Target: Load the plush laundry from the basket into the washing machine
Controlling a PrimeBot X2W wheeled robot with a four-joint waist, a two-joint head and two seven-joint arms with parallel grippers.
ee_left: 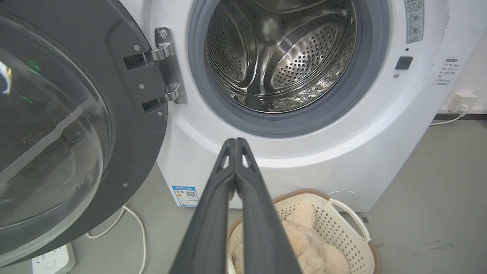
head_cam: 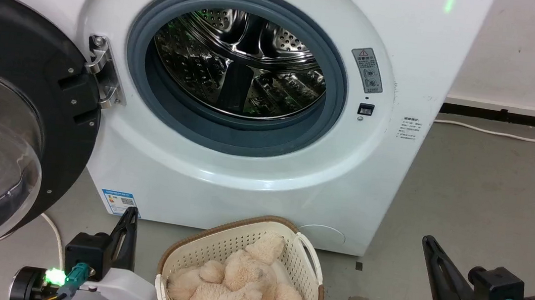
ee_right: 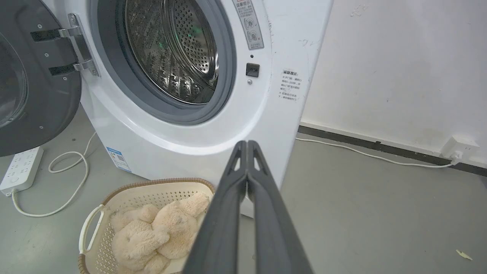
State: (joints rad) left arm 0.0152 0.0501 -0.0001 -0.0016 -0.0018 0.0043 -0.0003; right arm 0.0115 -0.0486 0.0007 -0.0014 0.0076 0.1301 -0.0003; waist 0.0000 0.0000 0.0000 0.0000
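Note:
The cream plush laundry (head_cam: pixel 238 283) lies in the perforated basket (head_cam: pixel 202 247) on the floor before the white washing machine (head_cam: pixel 254 178). The machine's round door (head_cam: pixel 8 113) hangs open to the left, showing the steel drum (head_cam: pixel 237 62), which has nothing in it. My left gripper (head_cam: pixel 131 211) stands shut and holds nothing, just left of the basket. My right gripper (head_cam: pixel 428 240) is shut too, well to the basket's right. In the left wrist view the gripper (ee_left: pixel 236 140) points at the machine's front above the basket (ee_left: pixel 335 224) and plush (ee_left: pixel 304 236). The right wrist view shows the gripper (ee_right: pixel 247 144), basket (ee_right: pixel 144 194) and plush (ee_right: pixel 159 228).
A white power strip (ee_right: pixel 21 169) and looped cable (ee_right: pixel 72 179) lie on the floor under the open door. Another cable (head_cam: pixel 513 133) runs along the wall base to a socket (ee_right: pixel 458 146) on the right. Bare grey floor (head_cam: pixel 490 203) stretches right of the machine.

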